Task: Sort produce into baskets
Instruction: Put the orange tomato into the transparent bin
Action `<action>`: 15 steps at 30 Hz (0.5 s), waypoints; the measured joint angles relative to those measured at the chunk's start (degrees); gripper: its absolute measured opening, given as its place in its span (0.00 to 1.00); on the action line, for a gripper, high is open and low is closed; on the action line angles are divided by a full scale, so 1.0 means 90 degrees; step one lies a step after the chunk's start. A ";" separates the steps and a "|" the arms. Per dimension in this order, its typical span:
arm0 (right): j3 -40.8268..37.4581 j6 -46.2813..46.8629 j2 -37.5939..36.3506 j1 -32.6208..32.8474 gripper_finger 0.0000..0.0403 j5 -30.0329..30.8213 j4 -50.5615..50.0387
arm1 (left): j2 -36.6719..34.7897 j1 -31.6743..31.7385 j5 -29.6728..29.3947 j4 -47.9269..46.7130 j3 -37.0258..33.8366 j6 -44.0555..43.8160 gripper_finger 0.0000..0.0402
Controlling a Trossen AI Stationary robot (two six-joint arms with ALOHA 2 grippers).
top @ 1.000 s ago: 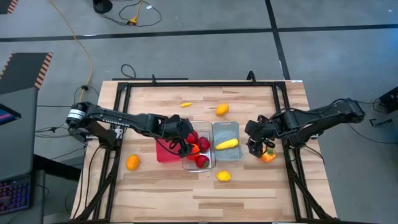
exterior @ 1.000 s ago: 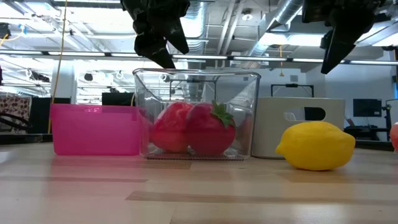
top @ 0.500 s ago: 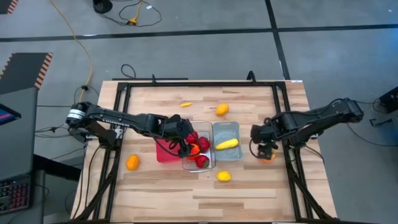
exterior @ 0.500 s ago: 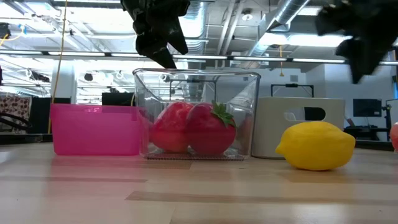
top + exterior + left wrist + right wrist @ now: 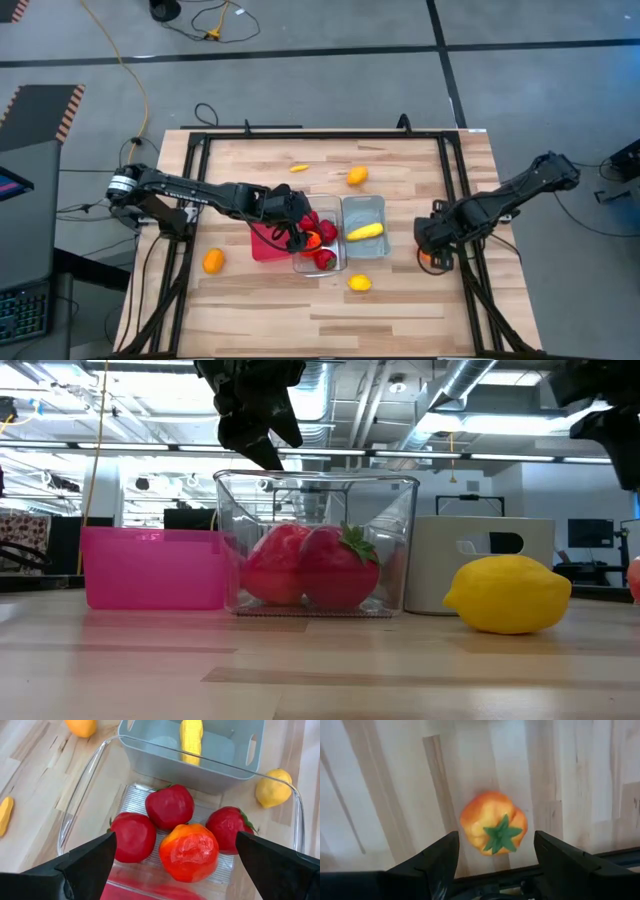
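The left gripper [image 5: 172, 857] hangs over the clear plastic bin [image 5: 318, 262] near the middle of the wooden table [image 5: 400, 300], its fingers spread wide with nothing between them. Inside that bin lie three red round toy fruits [image 5: 170, 806] and one orange-red one [image 5: 189, 851]. A red plastic bin [image 5: 262, 247] touches the clear one on the side toward the table's left edge, and a pale blue plastic bin [image 5: 364, 212] touches it on the other side, with a yellow elongated toy vegetable [image 5: 365, 231] lying in it.

The right gripper [image 5: 492, 857] is poised well up near the table's right edge, directly above an orange-red toy pepper with a green stem [image 5: 493, 829] that rests on the wood; the fingers stand apart well above it, not touching it.

A yellow toy lemon [image 5: 359, 283] sits on the table near the front edge, an orange oval [image 5: 213, 261] toward the left edge, another orange oval [image 5: 357, 176] and a small yellow-orange piece [image 5: 298, 168] toward the far edge.
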 joint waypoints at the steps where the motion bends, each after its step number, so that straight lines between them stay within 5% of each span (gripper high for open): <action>1: -0.0005 0.0000 0.0000 0.0081 0.71 0.0001 -0.0013 | 0.0000 -0.0002 0.0000 0.0000 0.0000 0.0000 0.98; 15: -0.0799 -0.0070 0.0024 0.0769 0.71 -0.0007 0.0042 | 0.0000 -0.0002 0.0000 0.0000 0.0000 -0.0017 0.98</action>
